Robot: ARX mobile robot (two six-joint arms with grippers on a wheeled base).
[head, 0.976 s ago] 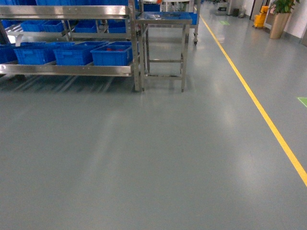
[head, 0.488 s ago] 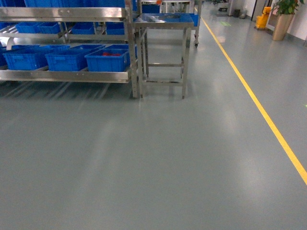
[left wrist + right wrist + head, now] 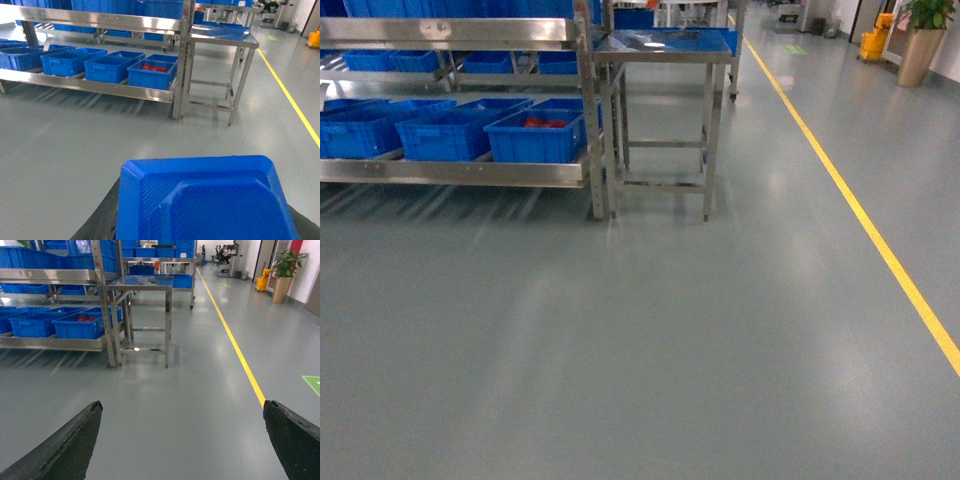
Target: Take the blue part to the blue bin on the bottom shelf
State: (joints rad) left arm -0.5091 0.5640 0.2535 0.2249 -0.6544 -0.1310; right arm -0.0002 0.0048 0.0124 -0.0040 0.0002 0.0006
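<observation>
**Blue part held at the left gripper, rack ahead**

Filling the lower part of the left wrist view, the blue part (image 3: 205, 200) is a glossy moulded plastic piece with chamfered corners, a finely ribbed band and a raised inner panel. It sits between the dark fingers (image 3: 97, 225) of the left gripper (image 3: 200, 227), which show at both lower edges of the part; the jaws appear pressed onto it. Its broad side runs across the view, with its chamfered edge toward the bottom shelf (image 3: 455, 172).

The right gripper (image 3: 185, 440) is spread wide and holds nothing, with grey floor (image 3: 190, 390) between its black fingers (image 3: 65, 445).

On the bottom shelf, a row of blue bins (image 3: 440, 135) stands behind the front rail; the rightmost bin (image 3: 538, 138) holds red items. Just right of the shelf stands a steel table (image 3: 665, 45).
</observation>
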